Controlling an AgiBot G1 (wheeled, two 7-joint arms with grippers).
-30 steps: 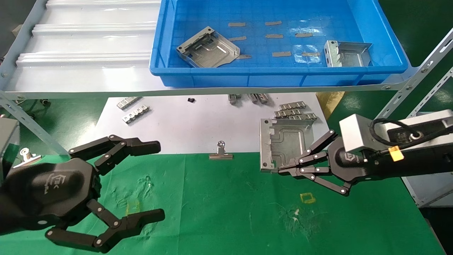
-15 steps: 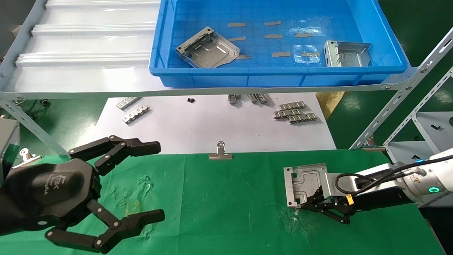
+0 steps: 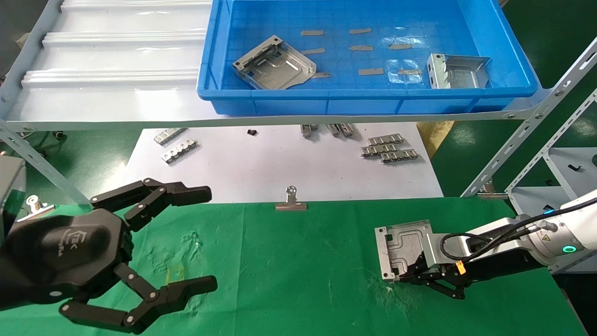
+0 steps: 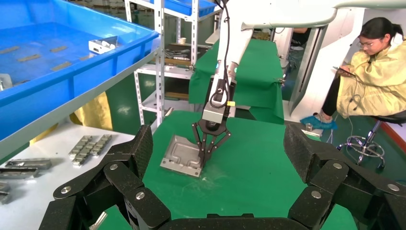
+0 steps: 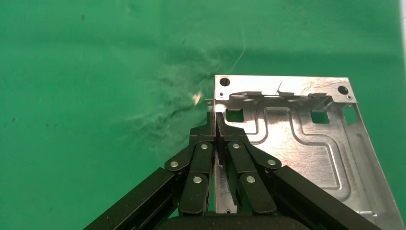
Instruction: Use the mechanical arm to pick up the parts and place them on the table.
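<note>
Left gripper (image 3: 193, 238), marked "TEK", hovers spread wide and empty above the green table (image 3: 289, 280). Right gripper (image 3: 405, 276), reaching low from the right, pinches one folded edge of a part (image 3: 402, 245) at the cloth.

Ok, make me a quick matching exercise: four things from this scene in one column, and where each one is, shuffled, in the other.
Things:
1. held plate
2. binder clip
3. ridged strips
4. loose plate

Places:
A. in the blue bin
B. on the white sheet
C. pinched in the right gripper over the green table
D. at the seam between sheet and green cloth

Pairs: 1-C, 2-D, 3-B, 4-A
</note>
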